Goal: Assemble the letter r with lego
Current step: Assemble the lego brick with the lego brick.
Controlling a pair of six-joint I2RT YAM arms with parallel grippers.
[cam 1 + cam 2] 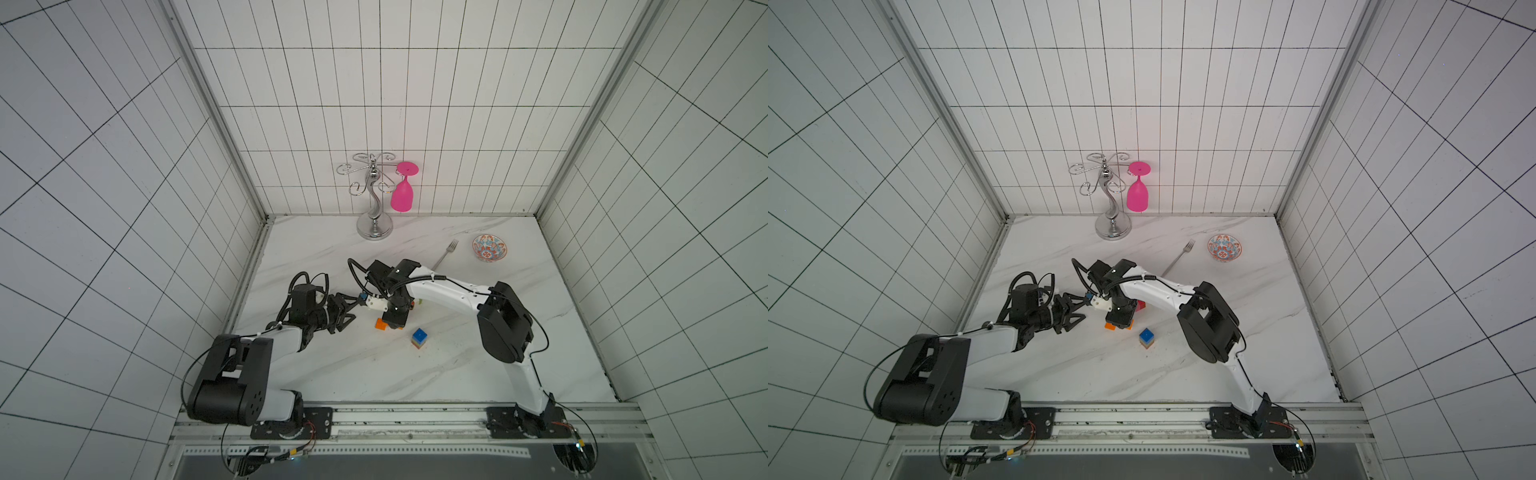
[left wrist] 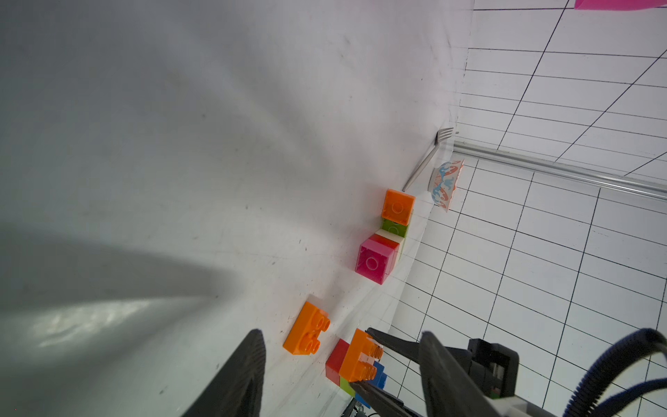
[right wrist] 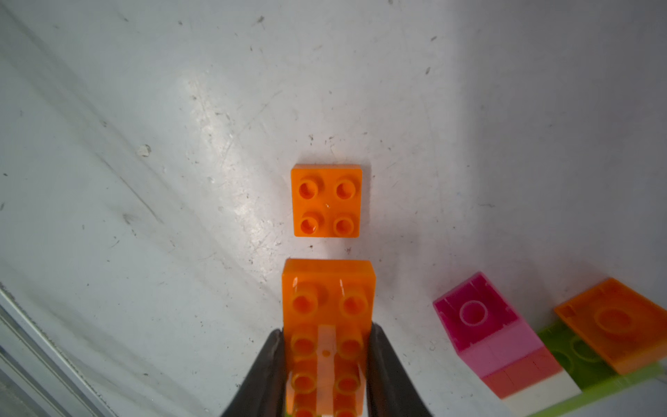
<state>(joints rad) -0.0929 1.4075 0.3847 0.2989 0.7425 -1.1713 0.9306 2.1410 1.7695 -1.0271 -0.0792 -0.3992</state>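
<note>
The right gripper [image 3: 326,330] pinched the long orange brick [image 3: 328,285] by its long sides, studs toward the wrist camera, jaws pressed tight against it. In the left wrist view the held brick appeared raised clear of the table [image 2: 180,144]. The square orange brick [image 3: 326,200] lay flat, studs up, just beyond the held brick's free end, with a narrow gap between them. The left gripper [image 1: 356,308] stood spread with nothing between its fingers, close beside the right arm's wrist and apart from all the bricks. Off to one side lay a joined cluster: a pink brick [image 3: 476,314] backed by red and cream layers, and another orange brick [image 3: 613,321]. Both touched a lime green brick [image 3: 577,361] and showed their hollow undersides. A blue-topped stack [image 1: 419,337] stood by itself nearer the robot's base, apart from the rest. A fork [image 1: 444,254] and a patterned bowl [image 1: 489,248] lay farther back, well apart from the bricks
</note>
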